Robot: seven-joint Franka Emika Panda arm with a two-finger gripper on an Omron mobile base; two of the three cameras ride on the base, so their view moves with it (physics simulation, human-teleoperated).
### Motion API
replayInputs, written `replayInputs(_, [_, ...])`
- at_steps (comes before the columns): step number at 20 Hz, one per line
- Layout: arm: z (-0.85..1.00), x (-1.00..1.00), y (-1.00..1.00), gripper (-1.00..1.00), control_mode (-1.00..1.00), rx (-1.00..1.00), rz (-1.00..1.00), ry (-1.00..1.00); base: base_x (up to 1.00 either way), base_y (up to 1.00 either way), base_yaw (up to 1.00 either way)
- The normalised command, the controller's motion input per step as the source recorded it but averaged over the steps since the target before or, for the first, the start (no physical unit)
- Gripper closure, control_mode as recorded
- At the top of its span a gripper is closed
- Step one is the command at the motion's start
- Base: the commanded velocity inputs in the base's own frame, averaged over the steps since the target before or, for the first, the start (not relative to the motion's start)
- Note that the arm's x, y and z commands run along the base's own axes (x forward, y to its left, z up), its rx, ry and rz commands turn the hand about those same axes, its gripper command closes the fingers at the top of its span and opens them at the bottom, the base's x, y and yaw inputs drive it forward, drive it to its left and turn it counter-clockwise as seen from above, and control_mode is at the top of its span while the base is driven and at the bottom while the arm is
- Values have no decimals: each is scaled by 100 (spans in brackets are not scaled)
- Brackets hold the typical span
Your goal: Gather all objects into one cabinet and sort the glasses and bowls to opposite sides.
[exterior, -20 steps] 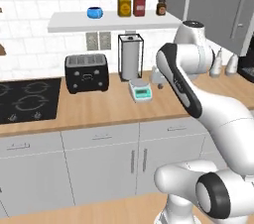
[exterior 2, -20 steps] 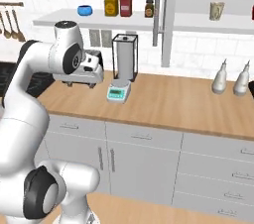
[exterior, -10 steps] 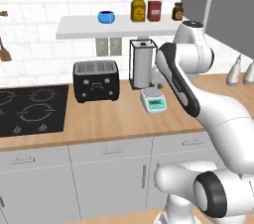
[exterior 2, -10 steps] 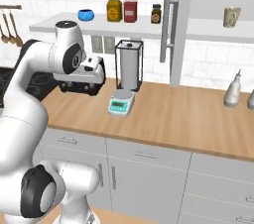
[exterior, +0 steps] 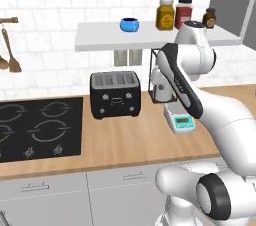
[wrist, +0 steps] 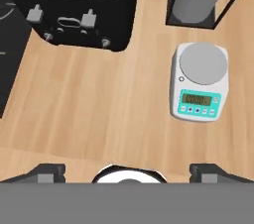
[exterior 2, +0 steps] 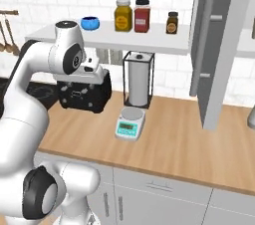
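Base sliding left along the counter, nothing picked yet.
Whole scene shifts right in frame; gripper jaws wide, empty, over the counter. Blue bowl sits upper centre on the shelf, cabinet door open at right.

The counter looks like pale wood with a fine, smooth grain and a matt finish. The toaster is black with a soft sheen, like painted metal or plastic. The scale has a white plastic-looking body, a dull grey round plate and a teal front panel. The blue bowl is glossy. The shelf is flat matt white. The jars look like clear glass with grey or dark lids. The wall tiles are white and faintly shiny. The cabinet door is smooth matt grey, its handle likewise. The hob is flat black.
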Motion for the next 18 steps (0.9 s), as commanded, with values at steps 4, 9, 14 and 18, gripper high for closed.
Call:
replayInputs(4, [0,0,0,-100,100,0,0,0,52,27,2])
replayInputs(9, [0,0,0,-100,100,0,0,0,45,14,5])
replayInputs(14, [0,0,0,-100,100,0,0,0,9,0,2])
replayInputs(18, [0,0,0,-100,100,0,0,0,0,0,0])
